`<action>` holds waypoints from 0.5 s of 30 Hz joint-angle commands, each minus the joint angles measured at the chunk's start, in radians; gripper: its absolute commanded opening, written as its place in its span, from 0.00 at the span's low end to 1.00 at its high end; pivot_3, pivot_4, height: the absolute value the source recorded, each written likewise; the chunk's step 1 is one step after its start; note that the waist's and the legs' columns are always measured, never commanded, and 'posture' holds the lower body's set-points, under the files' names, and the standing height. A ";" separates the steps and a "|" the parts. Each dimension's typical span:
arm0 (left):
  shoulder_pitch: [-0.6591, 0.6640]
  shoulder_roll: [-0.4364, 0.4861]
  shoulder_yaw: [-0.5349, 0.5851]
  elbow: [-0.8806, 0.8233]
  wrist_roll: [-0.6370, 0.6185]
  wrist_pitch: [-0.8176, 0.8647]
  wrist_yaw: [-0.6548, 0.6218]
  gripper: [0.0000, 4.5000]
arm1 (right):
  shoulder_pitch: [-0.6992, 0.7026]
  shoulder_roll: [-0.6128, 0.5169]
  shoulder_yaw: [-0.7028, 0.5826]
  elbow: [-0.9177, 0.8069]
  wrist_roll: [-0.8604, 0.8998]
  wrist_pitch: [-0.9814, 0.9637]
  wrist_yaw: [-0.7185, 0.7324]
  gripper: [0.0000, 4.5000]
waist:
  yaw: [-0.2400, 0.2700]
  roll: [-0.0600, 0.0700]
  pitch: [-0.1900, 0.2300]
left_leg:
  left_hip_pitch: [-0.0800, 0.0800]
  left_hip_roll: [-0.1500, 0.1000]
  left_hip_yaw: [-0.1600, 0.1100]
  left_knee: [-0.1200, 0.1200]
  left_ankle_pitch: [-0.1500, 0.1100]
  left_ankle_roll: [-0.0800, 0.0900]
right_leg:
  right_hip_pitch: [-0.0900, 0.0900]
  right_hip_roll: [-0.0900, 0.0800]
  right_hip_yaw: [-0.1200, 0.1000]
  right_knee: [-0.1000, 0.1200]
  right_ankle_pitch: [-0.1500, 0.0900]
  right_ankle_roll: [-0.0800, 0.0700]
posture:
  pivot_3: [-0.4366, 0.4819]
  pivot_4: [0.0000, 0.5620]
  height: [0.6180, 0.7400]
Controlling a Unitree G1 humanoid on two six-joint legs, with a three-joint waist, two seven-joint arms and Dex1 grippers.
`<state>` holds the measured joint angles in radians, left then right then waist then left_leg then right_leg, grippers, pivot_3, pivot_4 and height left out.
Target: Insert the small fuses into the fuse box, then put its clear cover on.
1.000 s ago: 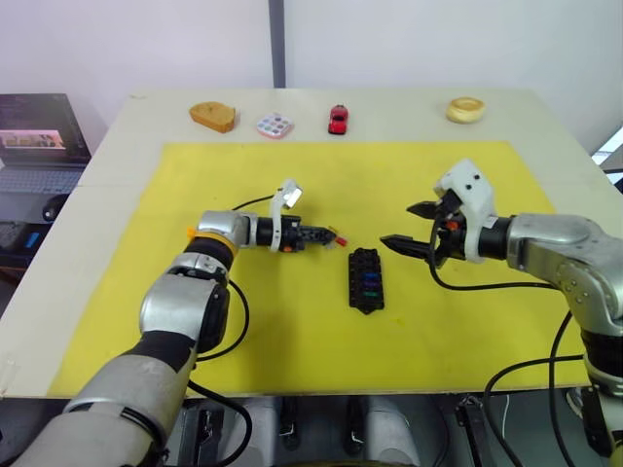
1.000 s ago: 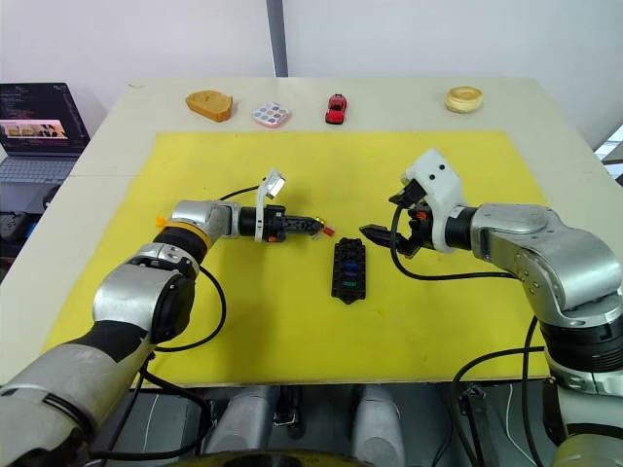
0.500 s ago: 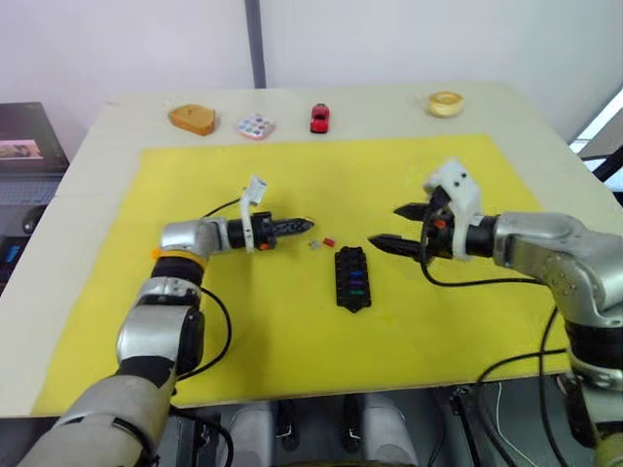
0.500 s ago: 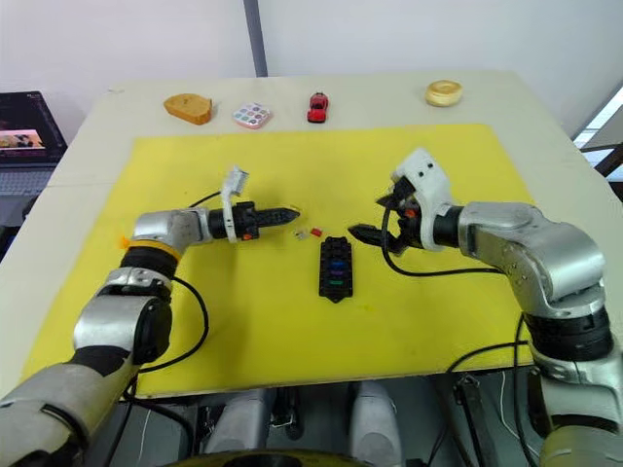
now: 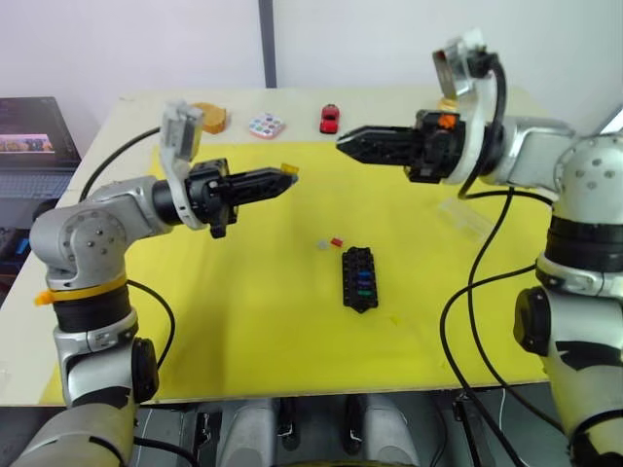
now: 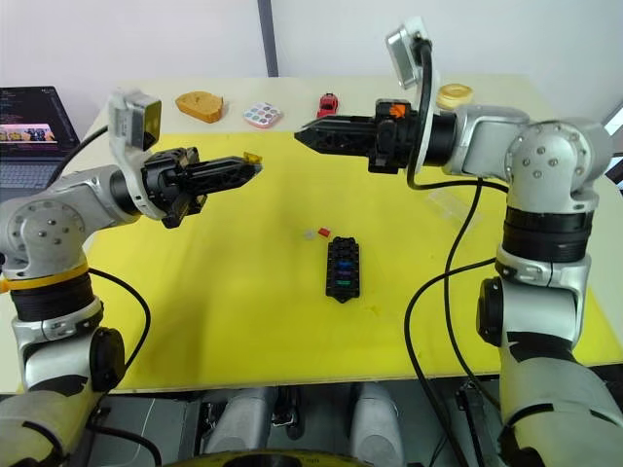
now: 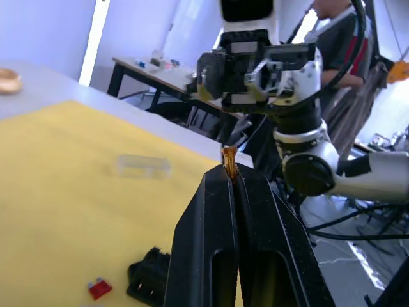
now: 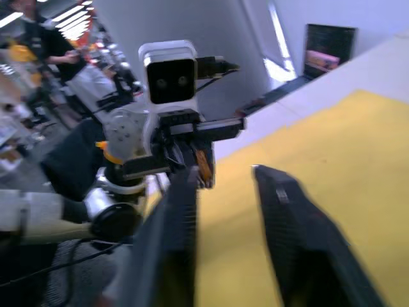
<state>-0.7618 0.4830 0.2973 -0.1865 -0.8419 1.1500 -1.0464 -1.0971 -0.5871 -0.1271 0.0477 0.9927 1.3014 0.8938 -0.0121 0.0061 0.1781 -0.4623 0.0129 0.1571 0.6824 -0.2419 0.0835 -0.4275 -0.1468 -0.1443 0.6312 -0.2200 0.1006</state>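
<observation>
The black fuse box [image 5: 358, 278] lies mid-mat with blue and green fuses seated in it. A red fuse [image 5: 337, 241] and a grey fuse [image 5: 320, 244] lie loose just beyond it. My left gripper [image 5: 282, 177] hangs high over the mat's left, shut on a tan-yellow fuse [image 7: 229, 161] that sticks out of its tips. My right gripper [image 5: 343, 145] is raised opposite, pointing at the left one. Its fingers [image 8: 182, 211] stand a little apart with nothing between them. The clear cover [image 6: 450, 204] lies on the mat under the right arm.
Along the table's far edge stand a wooden piece [image 5: 209, 117], a dotted palette [image 5: 265, 125], a red toy car [image 5: 330, 118] and a round yellow object [image 6: 454, 94]. A laptop [image 5: 29, 146] sits off the table's left. The yellow mat [image 5: 243, 311] covers the middle.
Both arms have risen from just above the mat to well over it, and the camera has shifted. A red fuse now lies by the box. The right fingers have drawn much closer together.
</observation>
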 commanded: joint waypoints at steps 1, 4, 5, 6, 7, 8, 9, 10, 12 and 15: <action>-0.023 0.022 -0.004 -0.036 -0.040 -0.031 0.032 0.00 | -0.026 -0.004 0.031 -0.009 -0.009 -0.024 0.045 0.02 | -0.001 0.000 0.000 | 0.000 0.000 0.000 0.000 0.000 0.000 | 0.000 0.000 0.000 0.000 0.000 0.000 | 0.48 0.27 1.00; -0.018 0.024 -0.024 -0.039 -0.049 -0.053 0.047 0.00 | -0.021 -0.008 0.050 -0.021 -0.016 -0.027 0.063 0.02 | -0.001 0.000 0.000 | 0.000 0.000 0.001 0.000 0.000 0.000 | 0.000 0.002 0.000 0.000 0.000 0.000 | 0.48 0.27 1.00; -0.017 0.022 -0.031 -0.041 -0.051 -0.061 0.051 0.00 | -0.019 -0.008 0.056 -0.027 -0.016 -0.027 0.067 0.02 | -0.001 0.000 0.000 | 0.000 0.001 0.001 0.000 0.000 0.000 | 0.000 0.002 0.000 0.000 0.000 0.000 | 0.48 0.27 1.00; -0.016 0.021 -0.036 -0.042 -0.054 -0.067 0.055 0.00 | -0.017 -0.009 0.063 -0.034 -0.020 -0.029 0.070 0.02 | 0.000 0.000 0.000 | 0.000 0.001 0.001 0.000 0.000 0.000 | 0.000 0.002 0.000 0.000 0.000 0.000 | 0.48 0.27 1.00; -0.016 0.020 -0.041 -0.043 -0.060 -0.071 0.058 0.00 | -0.015 -0.011 0.070 -0.040 -0.027 -0.033 0.070 0.02 | 0.000 0.000 0.000 | 0.000 0.001 0.001 0.000 0.000 0.000 | 0.000 0.002 0.000 0.000 0.000 0.000 | 0.48 0.27 1.00; -0.017 0.020 -0.044 -0.044 -0.066 -0.074 0.061 0.00 | -0.013 -0.011 0.073 -0.043 -0.033 -0.037 0.070 0.02 | 0.000 0.000 0.000 | 0.000 0.001 0.001 0.000 0.000 0.000 | 0.000 0.002 0.000 0.000 0.000 0.000 | 0.48 0.27 1.00; -0.018 0.020 -0.047 -0.043 -0.073 -0.077 0.064 0.00 | -0.009 -0.012 0.075 -0.047 -0.039 -0.043 0.068 0.02 | -0.001 0.000 0.000 | 0.000 0.001 0.001 0.000 0.000 0.000 | 0.000 0.002 0.001 0.000 0.000 0.000 | 0.48 0.27 1.00; -0.017 0.022 -0.051 -0.043 -0.078 -0.080 0.066 0.00 | -0.006 -0.012 0.076 -0.051 -0.043 -0.049 0.066 0.02 | -0.001 0.000 0.000 | 0.000 0.001 0.001 0.000 0.000 0.000 | 0.000 0.002 0.001 0.000 0.000 0.000 | 0.48 0.27 1.00; -0.015 0.025 -0.057 -0.039 -0.083 -0.088 0.068 0.00 | 0.006 -0.012 0.074 -0.065 -0.046 -0.061 0.064 0.02 | -0.001 0.000 0.000 | 0.000 0.001 0.001 0.000 0.000 0.000 | 0.000 0.002 0.001 0.000 0.000 0.000 | 0.48 0.27 1.00; -0.014 0.029 -0.069 -0.031 -0.087 -0.101 0.069 0.00 | 0.021 -0.015 0.074 -0.075 -0.052 -0.068 0.062 0.14 | -0.001 0.000 0.000 | 0.000 0.001 0.001 0.000 0.000 0.000 | 0.000 0.002 0.001 0.000 0.000 0.000 | 0.48 0.27 1.00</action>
<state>-0.7637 0.5006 0.2310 -0.1998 -0.9062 1.0731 -0.9780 -1.0654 -0.5896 -0.0370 0.0035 0.9400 1.2552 0.9510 -0.0126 0.0060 0.1781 -0.4624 0.0140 0.1581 0.6822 -0.2419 0.0833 -0.4280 -0.1444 -0.1435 0.6310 -0.2201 0.1008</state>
